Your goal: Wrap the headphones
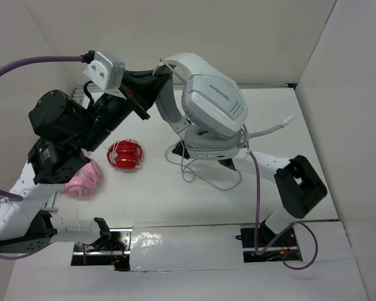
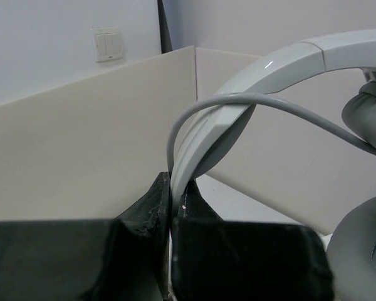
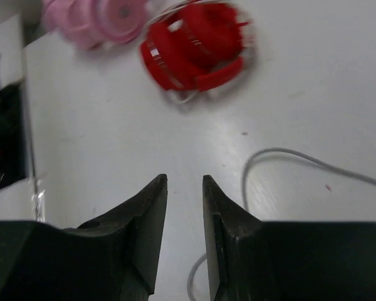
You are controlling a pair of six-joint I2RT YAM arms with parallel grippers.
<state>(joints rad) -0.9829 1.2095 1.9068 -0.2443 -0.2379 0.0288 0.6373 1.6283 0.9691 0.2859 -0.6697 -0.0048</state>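
Left claw (image 2: pixel 171 191) pinching headphones (image 1: pixel 210 103) by headband, held aloft

The headphones (image 1: pixel 213 103) carry one grey brand word on the upper ear cup, reading roughly "ounpanda".

The headphones (image 1: pixel 213 100) have a smooth, faintly glossy white plastic shell and matt grey cushions. Near them, the red object (image 1: pixel 125 154) looks like shiny plastic; the tabletop (image 1: pixel 175 194) is matt.

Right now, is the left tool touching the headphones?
Touching. Left wrist view: left tool is shut on the headband of the headphones, no gap.
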